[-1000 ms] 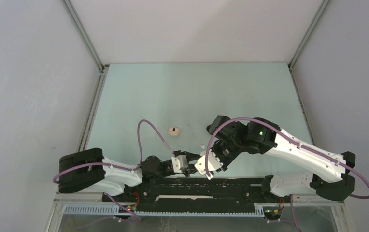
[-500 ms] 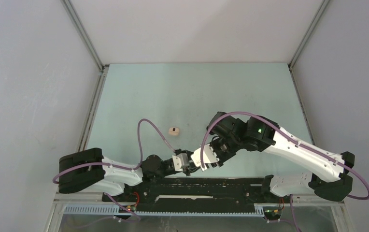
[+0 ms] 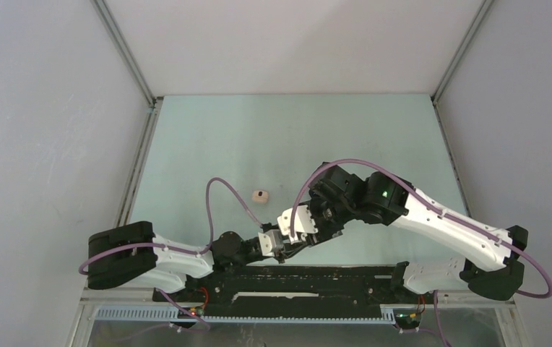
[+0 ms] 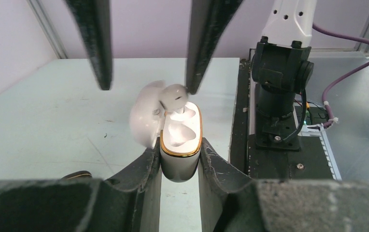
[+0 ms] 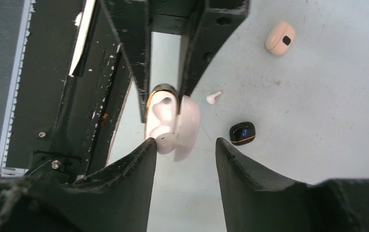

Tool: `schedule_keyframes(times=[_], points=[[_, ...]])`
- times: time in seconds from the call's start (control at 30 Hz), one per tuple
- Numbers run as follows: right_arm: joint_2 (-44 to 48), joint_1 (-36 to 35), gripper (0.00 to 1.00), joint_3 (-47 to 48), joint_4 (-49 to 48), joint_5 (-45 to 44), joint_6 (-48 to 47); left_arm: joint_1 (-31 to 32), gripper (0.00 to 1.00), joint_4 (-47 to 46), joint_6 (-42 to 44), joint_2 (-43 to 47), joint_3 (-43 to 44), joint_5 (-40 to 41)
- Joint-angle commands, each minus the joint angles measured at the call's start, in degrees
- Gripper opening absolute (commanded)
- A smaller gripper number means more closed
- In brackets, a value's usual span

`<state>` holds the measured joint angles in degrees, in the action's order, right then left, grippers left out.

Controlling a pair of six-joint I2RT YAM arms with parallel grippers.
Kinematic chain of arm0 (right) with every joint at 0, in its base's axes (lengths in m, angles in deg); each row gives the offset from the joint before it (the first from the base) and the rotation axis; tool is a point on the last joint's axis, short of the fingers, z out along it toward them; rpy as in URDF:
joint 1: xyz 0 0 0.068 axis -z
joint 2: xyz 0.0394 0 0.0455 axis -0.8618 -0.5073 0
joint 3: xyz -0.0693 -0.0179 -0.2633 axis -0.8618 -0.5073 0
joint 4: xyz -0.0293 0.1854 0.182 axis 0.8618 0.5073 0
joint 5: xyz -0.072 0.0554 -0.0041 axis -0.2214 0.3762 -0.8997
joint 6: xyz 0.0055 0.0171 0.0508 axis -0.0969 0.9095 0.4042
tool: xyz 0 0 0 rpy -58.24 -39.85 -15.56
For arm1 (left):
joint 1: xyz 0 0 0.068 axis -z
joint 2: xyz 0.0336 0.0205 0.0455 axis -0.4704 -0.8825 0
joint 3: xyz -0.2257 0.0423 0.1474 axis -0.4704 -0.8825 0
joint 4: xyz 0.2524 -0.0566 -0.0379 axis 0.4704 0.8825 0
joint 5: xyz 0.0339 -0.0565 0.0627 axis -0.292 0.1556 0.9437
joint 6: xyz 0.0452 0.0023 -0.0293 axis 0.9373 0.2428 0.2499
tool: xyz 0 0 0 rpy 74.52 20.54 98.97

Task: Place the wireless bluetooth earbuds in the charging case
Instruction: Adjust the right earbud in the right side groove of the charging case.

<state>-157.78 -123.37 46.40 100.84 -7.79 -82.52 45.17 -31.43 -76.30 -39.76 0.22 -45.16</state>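
Observation:
My left gripper [image 4: 178, 154] is shut on a white charging case [image 4: 180, 159] with a gold rim, held upright with its lid [image 4: 144, 113] open. A white earbud [image 4: 175, 94] sits in the case's far slot, and the near slot is bare. My right gripper [image 5: 185, 142] is open just above the case [image 5: 161, 113]. One of its fingertips [image 5: 149, 145] touches that earbud [image 5: 165, 143]. In the top view the two grippers meet near the front edge: left [image 3: 279, 246], right [image 3: 292, 230]. A second white earbud [image 5: 214, 97] lies loose on the table.
A black case [image 5: 242, 133] with a blue light lies on the table close beside the held case. A beige case [image 5: 280, 37] lies farther off and shows in the top view [image 3: 260, 195]. The black base rail [image 4: 269, 121] runs along the near edge.
My right arm has moved only a little, and its gripper is still over the case in my left gripper. The left arm has stayed still.

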Motion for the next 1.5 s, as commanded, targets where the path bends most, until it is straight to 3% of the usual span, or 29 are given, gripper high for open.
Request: schedule_keyframes(times=[0.0, 0.5, 0.67, 0.9, 1.03, 1.47], points=[[-0.80, 0.61, 0.52, 1.95, -4.87, -2.80, 2.15, 0.33, 0.00, -3.21, -0.29, 1.08, 1.58, -0.88], [0.00, 1.27, 0.60, 2.24, 1.81, 2.87, -0.44, 0.32, 0.00, -3.55, -0.36, 0.56, 1.42, 0.44], [1.13, 6.09, 0.57, 6.25, 3.00, 5.22, 2.13, 0.33, 0.00, -3.76, -0.72, 0.73, 0.97, 2.23], [3.06, 8.38, 0.36, 3.71, 7.86, 12.68, 2.53, 0.06, 0.00, -5.69, -1.73, 0.18, 0.79, 3.70], [2.39, 8.27, 0.31, 1.81, 7.25, 13.85, 2.57, 0.07, 0.00, -6.78, -2.54, -0.44, 0.89, 3.58], [0.39, 6.45, 0.43, 1.78, 4.51, 12.07, 3.04, 0.02, 0.00, -6.89, -2.92, -0.45, 1.16, 2.96]])
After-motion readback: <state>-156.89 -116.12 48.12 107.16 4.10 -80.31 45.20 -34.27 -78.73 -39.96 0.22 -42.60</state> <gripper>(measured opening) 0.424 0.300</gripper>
